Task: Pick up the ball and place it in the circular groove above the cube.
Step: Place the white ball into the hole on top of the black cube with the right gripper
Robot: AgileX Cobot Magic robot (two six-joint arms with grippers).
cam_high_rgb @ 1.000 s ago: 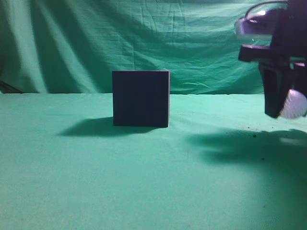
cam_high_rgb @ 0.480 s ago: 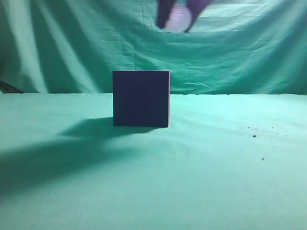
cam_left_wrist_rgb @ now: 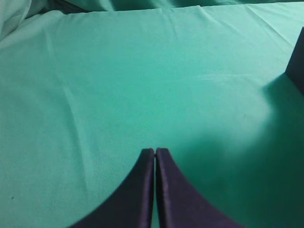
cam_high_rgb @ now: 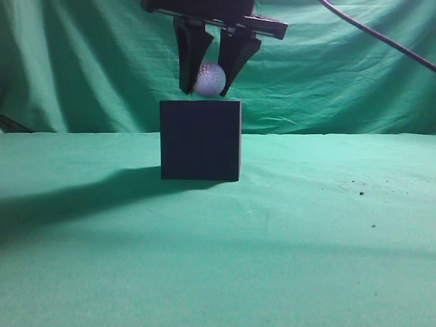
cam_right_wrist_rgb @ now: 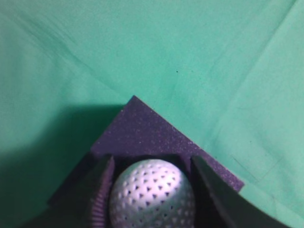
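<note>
The white dimpled ball [cam_high_rgb: 210,78] sits between the fingers of my right gripper [cam_high_rgb: 204,91], which is shut on it directly over the top of the dark navy cube [cam_high_rgb: 200,139]. The ball's underside is at or just above the cube's top face; the groove itself is hidden. In the right wrist view the ball [cam_right_wrist_rgb: 152,199] fills the gap between the two fingers of the gripper [cam_right_wrist_rgb: 151,166], with the cube's top [cam_right_wrist_rgb: 142,128] right beneath. My left gripper [cam_left_wrist_rgb: 155,151] is shut and empty, low over the green cloth, with the cube's edge [cam_left_wrist_rgb: 298,57] at the far right.
A green cloth [cam_high_rgb: 306,238] covers the table and hangs as a backdrop behind. The right arm's cable [cam_high_rgb: 381,37] crosses the upper right. A few dark specks [cam_high_rgb: 361,193] lie on the cloth to the right of the cube.
My right gripper has carried the ball from the far right, up and leftward, then down onto the top of the cube. The cube has not moved.
</note>
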